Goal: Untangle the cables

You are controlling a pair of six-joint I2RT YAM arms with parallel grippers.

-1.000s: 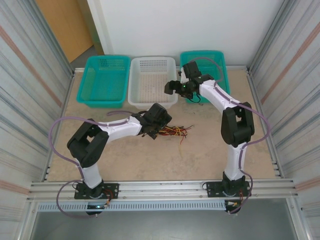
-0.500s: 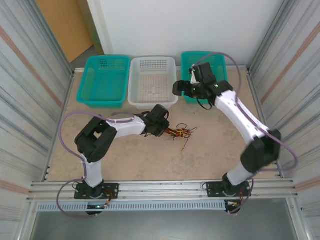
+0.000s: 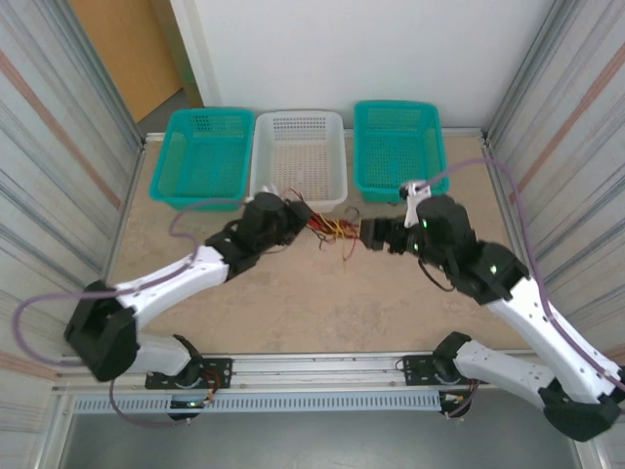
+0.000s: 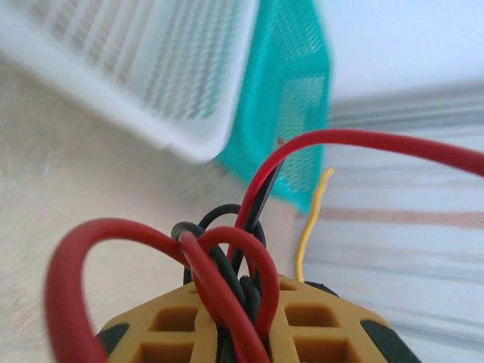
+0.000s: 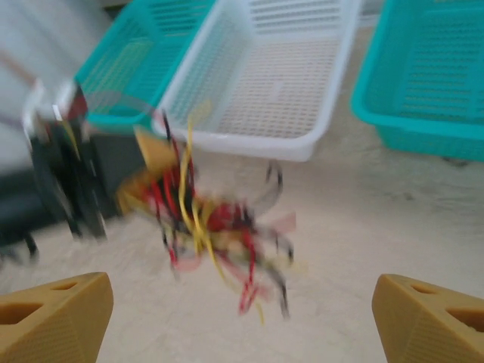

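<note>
Tabletop (image 3: 293, 313) beige under cables (image 3: 330, 231), corrugated metal walls (image 3: 49, 176)

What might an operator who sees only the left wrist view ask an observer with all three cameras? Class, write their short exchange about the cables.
Operator: My left gripper is shut on red and black cables. Where is the right gripper?
Observer: Just right of the cables, facing the left gripper across them.
Operator: Is it holding any?
Observer: No. In the right wrist view its jaws stand wide open, the cables ahead of them, not between them.
</note>
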